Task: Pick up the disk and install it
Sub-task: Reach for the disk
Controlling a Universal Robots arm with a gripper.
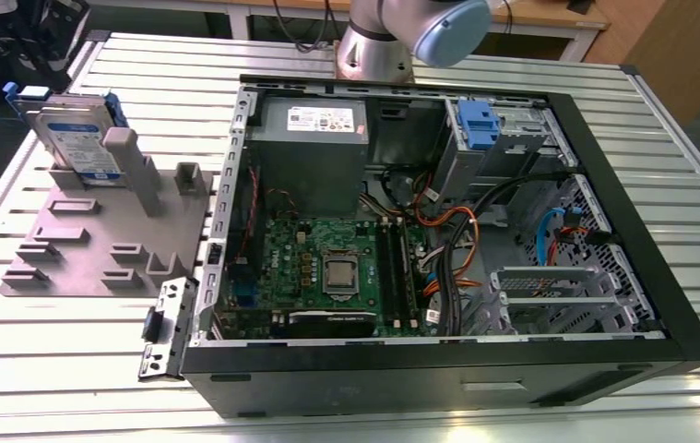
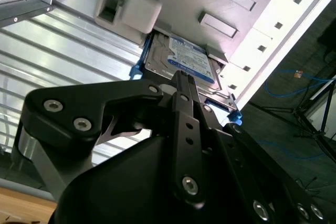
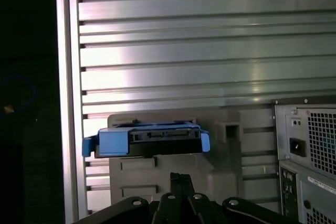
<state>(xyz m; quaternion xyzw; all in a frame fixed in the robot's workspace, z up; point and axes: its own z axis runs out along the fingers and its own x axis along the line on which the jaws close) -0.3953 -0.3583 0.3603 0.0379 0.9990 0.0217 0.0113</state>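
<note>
The disk is a silver drive with a white-and-blue label in a bright blue carrier. It stands on edge in a grey holder plate on the table, at the exterior view's left. In the first wrist view the disk lies ahead of my gripper, with a clear gap between them. The black fingers are pressed together at the tips, shut with nothing between them.
An open black computer case lies on the slatted metal table, at the exterior view's right of the holder. Inside are a grey power supply, a motherboard and a drive cage with a blue tab. The arm's base stands behind the case.
</note>
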